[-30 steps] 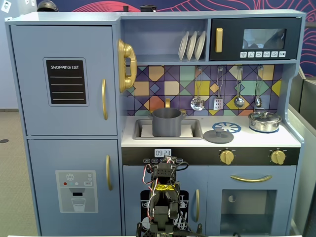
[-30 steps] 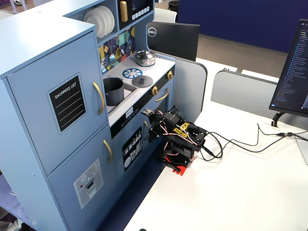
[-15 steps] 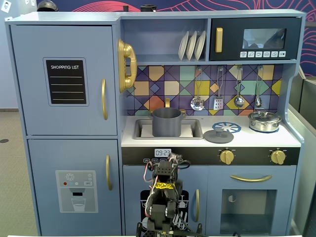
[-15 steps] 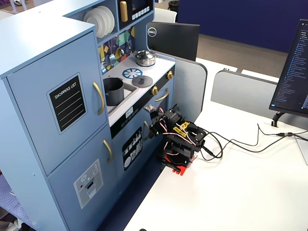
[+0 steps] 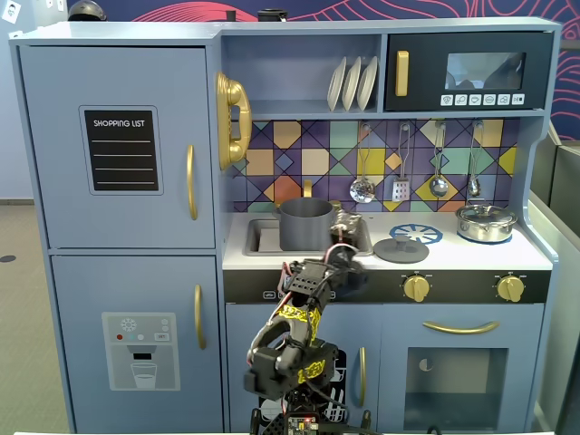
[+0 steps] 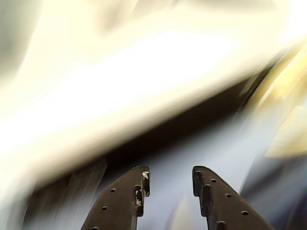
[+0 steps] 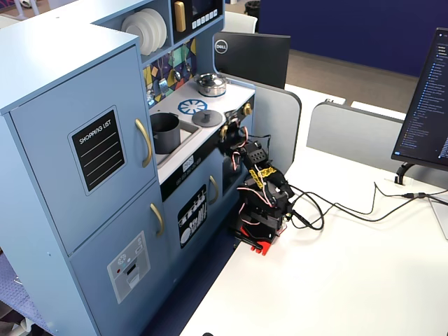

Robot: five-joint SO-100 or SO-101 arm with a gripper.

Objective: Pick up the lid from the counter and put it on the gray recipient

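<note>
Arm up at counter height, gripper (image 6: pixel 169 184) with its two fingers apart and nothing between them in the blurred wrist view: empty, ready for a grab. The lid (image 5: pixel 401 248) lies flat on the counter (image 5: pixel 471 257), knob up, just at four o'clock from the gray recipient (image 5: pixel 305 224), which stands uncovered in the sink (image 5: pixel 263 239). In a fixed view the gripper (image 5: pixel 344 227) sits between pot and lid; reaching the lid looks like the step in hand.
</note>
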